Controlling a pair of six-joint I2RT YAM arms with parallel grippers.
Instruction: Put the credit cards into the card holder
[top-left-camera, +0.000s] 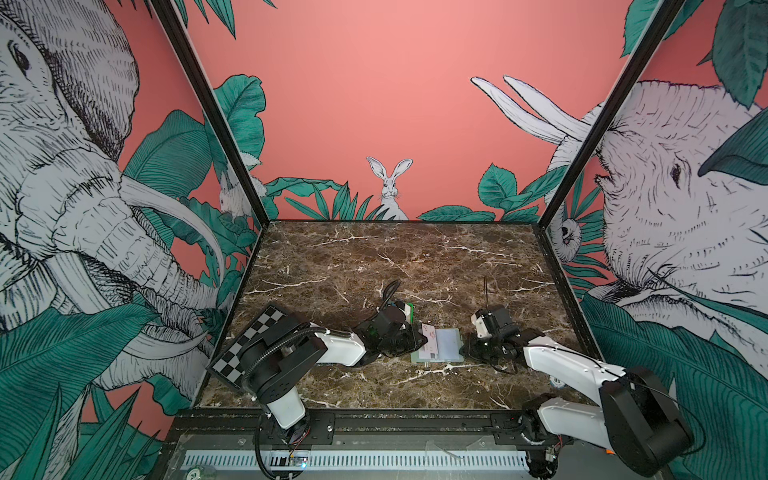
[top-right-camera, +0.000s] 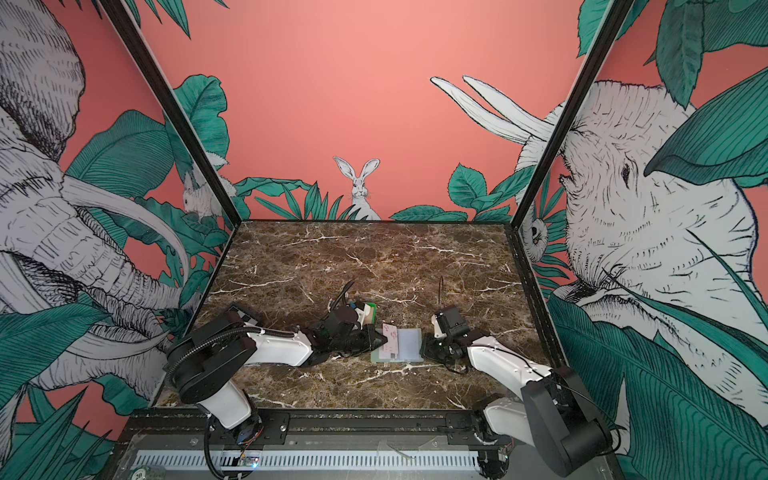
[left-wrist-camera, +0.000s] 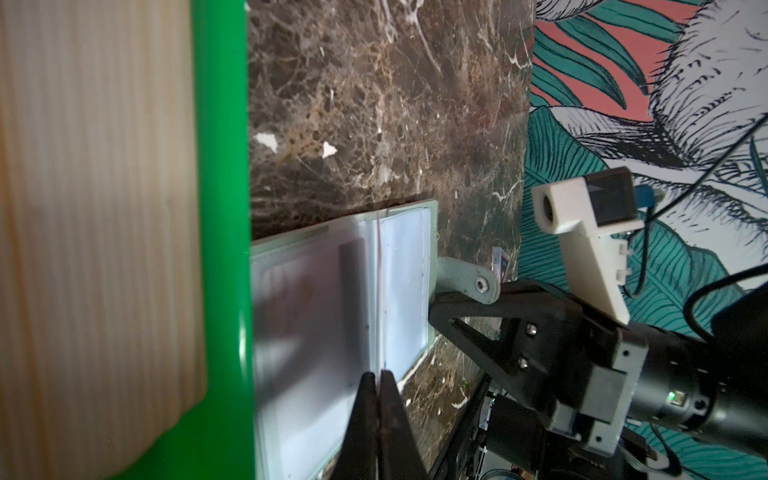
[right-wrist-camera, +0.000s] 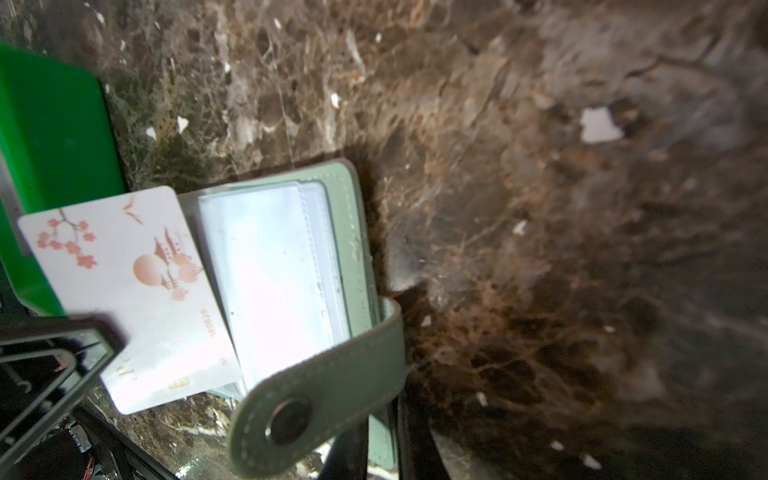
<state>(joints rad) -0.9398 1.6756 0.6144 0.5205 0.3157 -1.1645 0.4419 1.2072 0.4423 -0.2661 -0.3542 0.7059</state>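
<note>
Pinching one card (right-wrist-camera: 124, 282) edge, left pincer (left-wrist-camera: 377, 378) overlaps card holder (right-wrist-camera: 349, 216)

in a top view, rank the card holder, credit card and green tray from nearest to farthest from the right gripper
1. card holder: directly at the right gripper, on its left.
2. credit card: over the holder's left half.
3. green tray: further left and back, behind the left arm's wrist.

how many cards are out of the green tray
1: the pale pink blossom-printed card, pinched by the left gripper over the open sage-green leather card holder. A tan card stack sits in the bright green plastic tray; sleeves may hide more.
</note>
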